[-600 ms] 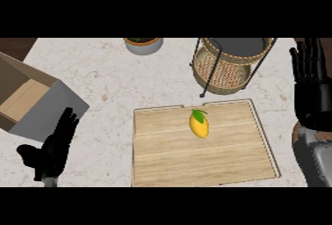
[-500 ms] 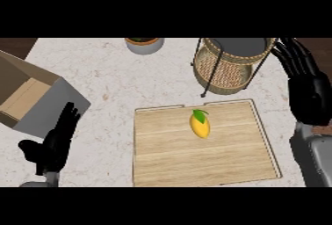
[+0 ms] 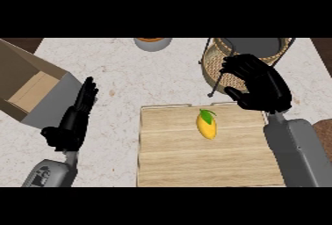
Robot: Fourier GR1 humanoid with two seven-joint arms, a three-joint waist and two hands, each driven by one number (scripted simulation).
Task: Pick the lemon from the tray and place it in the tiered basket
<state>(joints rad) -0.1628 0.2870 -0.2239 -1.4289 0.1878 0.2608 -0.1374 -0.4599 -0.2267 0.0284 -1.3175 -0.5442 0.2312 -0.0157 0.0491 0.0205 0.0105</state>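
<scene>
A yellow lemon [image 3: 207, 125] with a green leaf lies on the wooden tray [image 3: 188, 162], near its far middle. My right hand [image 3: 259, 85] hovers over the tray's far right corner, just right of the lemon, with its fingers curved and nothing in them. It overlaps the front of the wicker tiered basket [image 3: 227, 52] that stands behind the tray. My left hand [image 3: 73, 118] rests open at the left of the tray, fingers pointing away from me.
An open cardboard box [image 3: 32, 88] stands at the left edge, close to my left hand. A small plant pot [image 3: 153, 43] sits at the far edge of the speckled counter [image 3: 142, 74]. A brown object shows at the right edge.
My right hand has swung left from the right edge to above the tray's far right corner, closer to the lemon. The view has shifted, so tray and lemon sit further right.
</scene>
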